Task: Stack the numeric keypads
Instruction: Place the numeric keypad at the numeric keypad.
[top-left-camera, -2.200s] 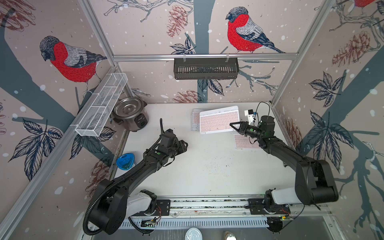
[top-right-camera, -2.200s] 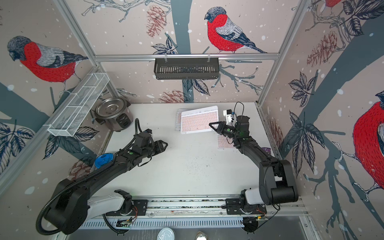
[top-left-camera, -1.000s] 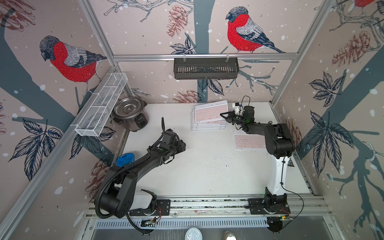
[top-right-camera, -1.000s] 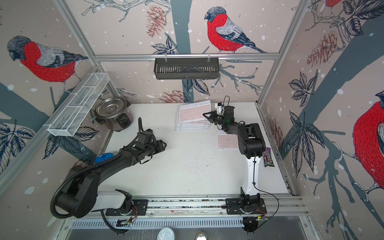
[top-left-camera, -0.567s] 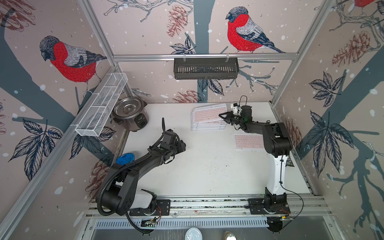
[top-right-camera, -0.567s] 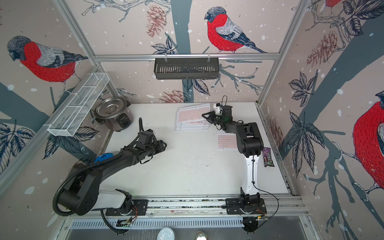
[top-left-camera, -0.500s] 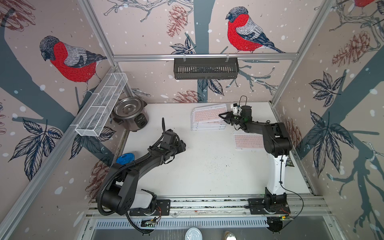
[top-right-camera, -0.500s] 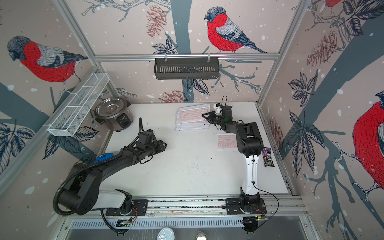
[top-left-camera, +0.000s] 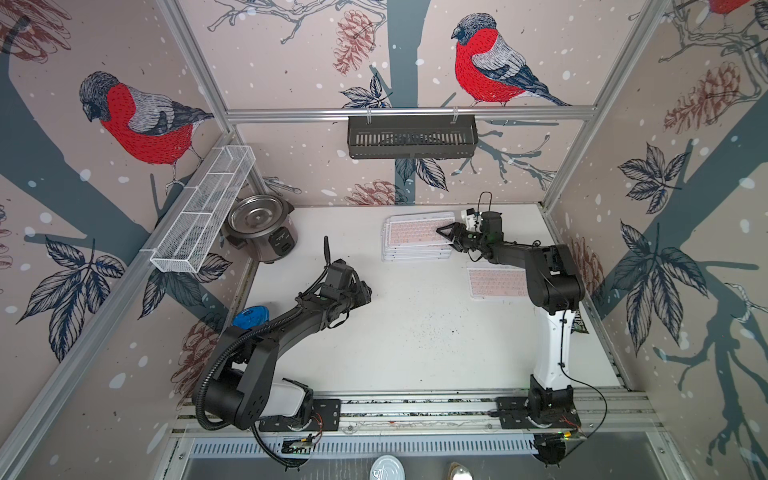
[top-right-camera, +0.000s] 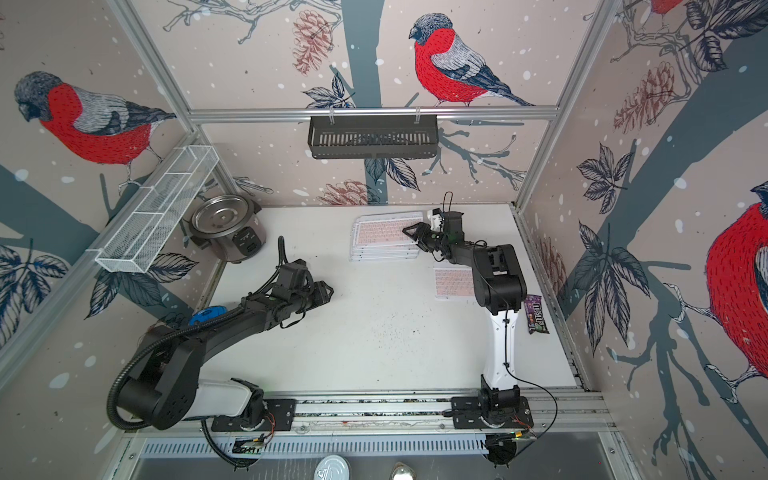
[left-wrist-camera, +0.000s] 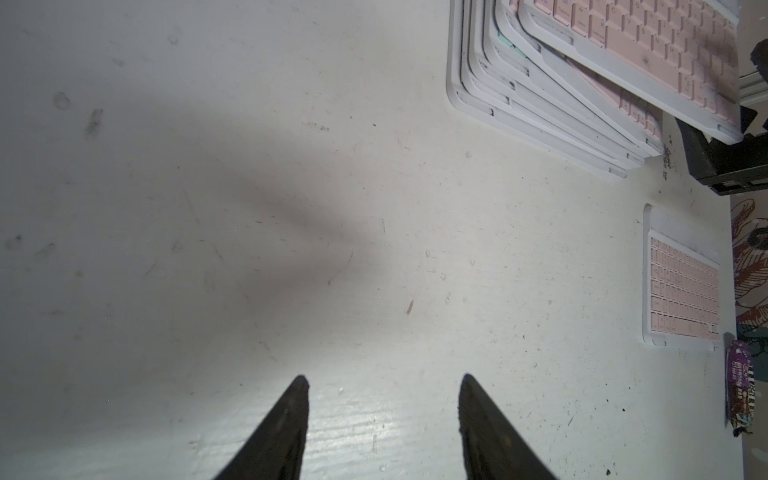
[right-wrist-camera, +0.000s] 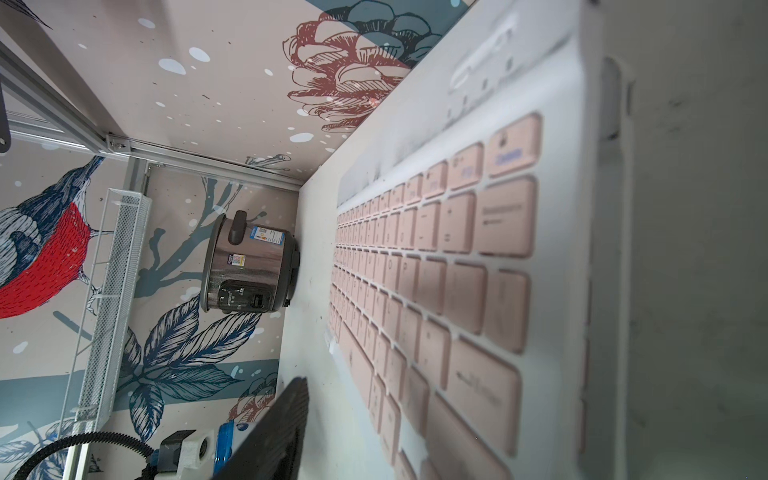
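one pink keypad (top-left-camera: 496, 282) lies near the stack (top-left-camera: 409, 237).

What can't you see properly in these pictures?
- Lower keypads: both top views, keys covered by the top keypad.
- Lone keypad: one end hidden behind the right arm, both top views.
- Key letters: too small in top views, mostly blurred in the right wrist view.
- Stack: cut off by the left wrist view's edge.
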